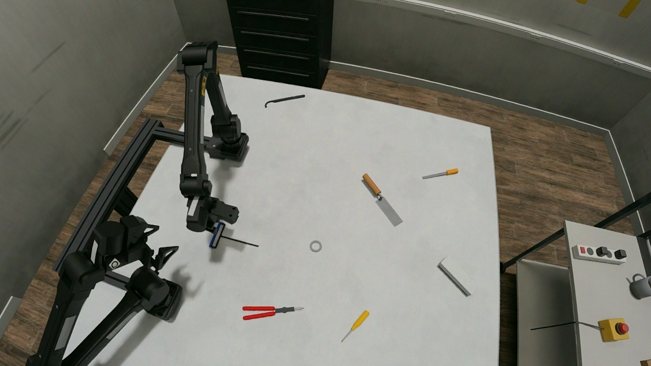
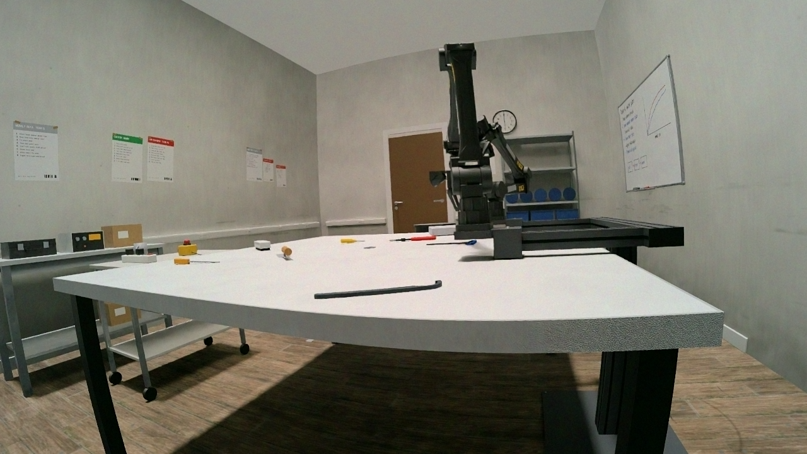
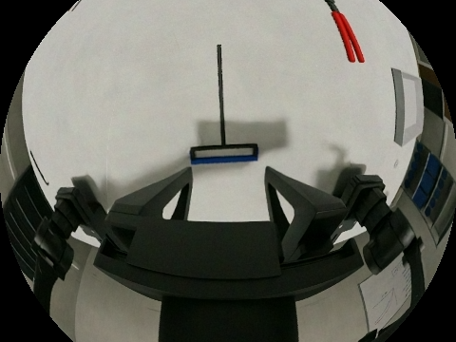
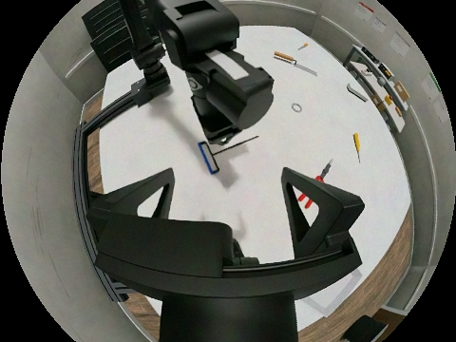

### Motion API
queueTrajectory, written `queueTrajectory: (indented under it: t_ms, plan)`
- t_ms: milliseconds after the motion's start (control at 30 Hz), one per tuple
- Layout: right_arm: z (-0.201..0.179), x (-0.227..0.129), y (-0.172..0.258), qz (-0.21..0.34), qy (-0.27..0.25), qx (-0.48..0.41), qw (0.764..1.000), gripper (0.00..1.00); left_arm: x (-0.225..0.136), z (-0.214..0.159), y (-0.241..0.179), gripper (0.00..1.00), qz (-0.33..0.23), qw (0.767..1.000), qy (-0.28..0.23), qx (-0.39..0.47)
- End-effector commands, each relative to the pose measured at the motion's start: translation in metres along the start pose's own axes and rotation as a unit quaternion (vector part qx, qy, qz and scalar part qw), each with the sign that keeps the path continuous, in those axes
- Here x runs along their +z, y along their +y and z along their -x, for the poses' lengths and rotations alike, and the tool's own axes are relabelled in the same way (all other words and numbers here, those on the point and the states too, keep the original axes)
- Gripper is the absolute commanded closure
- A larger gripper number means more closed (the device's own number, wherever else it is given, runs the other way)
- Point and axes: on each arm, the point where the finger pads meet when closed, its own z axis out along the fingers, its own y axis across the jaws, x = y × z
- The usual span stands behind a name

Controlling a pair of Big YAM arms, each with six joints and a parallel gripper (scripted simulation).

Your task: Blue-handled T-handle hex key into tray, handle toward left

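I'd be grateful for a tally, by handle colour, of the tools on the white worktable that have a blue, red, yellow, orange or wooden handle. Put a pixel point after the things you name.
Blue: 1, the hex key [image 1: 213, 236] [image 2: 470, 243] [image 3: 223, 161] [image 4: 205, 158]
Red: 1, the pliers [image 1: 258, 309] [image 2: 422, 238] [image 3: 343, 35] [image 4: 319, 179]
Yellow: 1, the screwdriver [image 1: 360, 320] [image 2: 348, 241] [image 4: 357, 142]
Orange: 1, the file [image 1: 451, 171] [image 2: 181, 261] [image 4: 305, 45]
Wooden: 1, the trowel [image 1: 371, 183] [image 2: 286, 250] [image 4: 284, 56]
Total: 5
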Motion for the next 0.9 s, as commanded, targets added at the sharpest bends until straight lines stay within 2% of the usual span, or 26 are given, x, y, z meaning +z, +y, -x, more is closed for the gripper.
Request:
queueTrajectory:
  t_ms: [0, 133, 167, 233, 433, 733, 800, 867]
  plan:
    - [0.015, -0.003, 0.002, 0.002, -0.009, 0.023, 1.000, 0.23, -0.023, 0.047, 0.050, 0.35, -0.001, 0.999, -0.038, 0.019]
    - [0.028, 0.009, 0.004, 0.005, 0.006, 0.076, 0.997, 0.68, -0.033, 0.076, 0.082, 0.35, 0.001, 0.997, -0.071, 0.023]
    - [0.031, 0.015, 0.005, 0.004, 0.016, 0.091, 0.996, 0.71, -0.036, 0.085, 0.092, 0.35, 0.002, 0.996, -0.081, 0.024]
    - [0.031, 0.015, 0.005, 0.004, 0.016, 0.091, 0.996, 0.71, -0.036, 0.085, 0.092, 0.35, 0.002, 0.996, -0.081, 0.024]
    - [0.044, 0.059, 0.010, -0.004, 0.071, 0.170, 0.983, 0.71, -0.053, 0.134, 0.146, 0.35, 0.007, 0.990, -0.138, 0.028]
    - [0.040, 0.134, 0.018, -0.034, 0.153, 0.278, 0.948, 0.71, -0.075, 0.194, 0.214, 0.35, 0.018, 0.978, -0.205, 0.024]
    - [0.040, 0.134, 0.018, -0.034, 0.153, 0.278, 0.948, 0.71, -0.075, 0.194, 0.214, 0.35, 0.018, 0.978, -0.205, 0.024]
    - [0.036, 0.153, 0.020, -0.045, 0.172, 0.304, 0.936, 0.71, -0.081, 0.211, 0.237, 0.35, 0.021, 0.974, -0.225, 0.028]
